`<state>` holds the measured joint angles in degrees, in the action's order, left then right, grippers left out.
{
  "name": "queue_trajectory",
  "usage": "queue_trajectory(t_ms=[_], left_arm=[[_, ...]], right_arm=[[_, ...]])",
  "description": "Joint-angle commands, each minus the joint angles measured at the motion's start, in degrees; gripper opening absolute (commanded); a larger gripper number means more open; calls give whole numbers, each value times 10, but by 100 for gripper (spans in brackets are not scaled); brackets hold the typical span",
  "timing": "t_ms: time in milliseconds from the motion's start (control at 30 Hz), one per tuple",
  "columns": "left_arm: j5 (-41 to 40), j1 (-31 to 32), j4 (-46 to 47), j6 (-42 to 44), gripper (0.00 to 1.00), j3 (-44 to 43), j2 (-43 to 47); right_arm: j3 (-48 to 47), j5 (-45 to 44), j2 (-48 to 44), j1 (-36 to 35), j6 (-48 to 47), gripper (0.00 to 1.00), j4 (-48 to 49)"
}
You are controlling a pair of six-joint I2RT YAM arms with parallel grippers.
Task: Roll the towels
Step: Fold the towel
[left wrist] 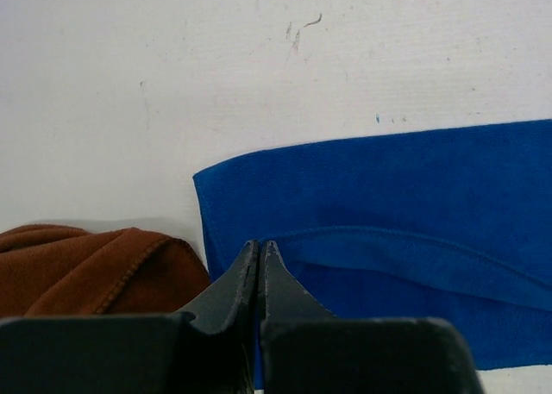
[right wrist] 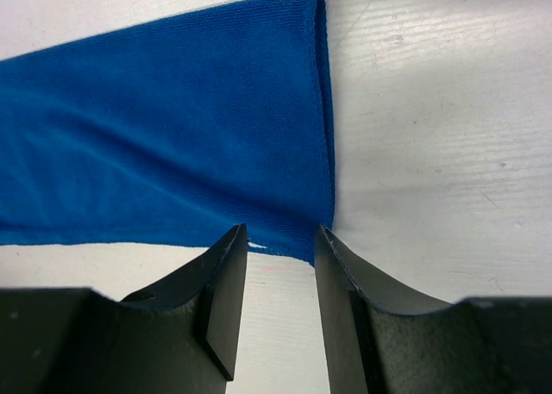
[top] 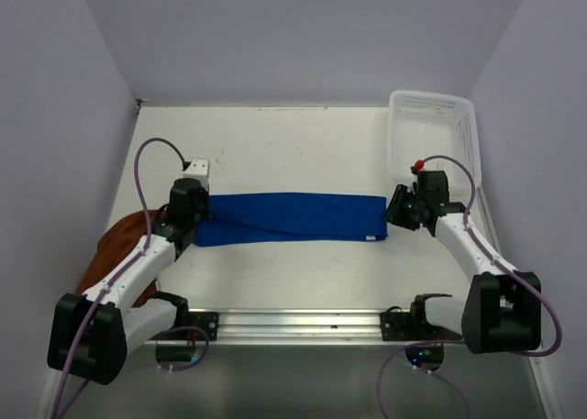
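Blue towel (right wrist: 172,127) ends just at the right fingers (right wrist: 226,278) (parted).

brown towel (top: 115,245) mostly hidden, perhaps bunched

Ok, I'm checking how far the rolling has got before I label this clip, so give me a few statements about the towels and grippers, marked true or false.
1. The blue towel lies as a long folded strip across the table. True.
2. The right gripper is clamped shut on it. False: its jaws stand apart at the near corner of the strip's right end.
3. The left gripper is shut, over the strip's left end. True.
4. The rust-brown towel lies at the table's right edge. False: it lies bunched at the left edge, beside the left arm.
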<state>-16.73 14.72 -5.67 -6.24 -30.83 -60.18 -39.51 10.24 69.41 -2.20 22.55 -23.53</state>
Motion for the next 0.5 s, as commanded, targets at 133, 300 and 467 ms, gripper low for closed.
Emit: queue_trajectory(t_ms=[133, 300, 467], left_arm=[[22, 7, -5, 17, 0, -11, 21], [36, 7, -15, 25, 0, -23, 32], [47, 7, -28, 34, 0, -34, 44]], right_arm=[[-34, 14, -5, -8, 1, 42, -2], [-58, 22, 27, -47, 22, 44, 21], [-83, 12, 54, -85, 38, 45, 34]])
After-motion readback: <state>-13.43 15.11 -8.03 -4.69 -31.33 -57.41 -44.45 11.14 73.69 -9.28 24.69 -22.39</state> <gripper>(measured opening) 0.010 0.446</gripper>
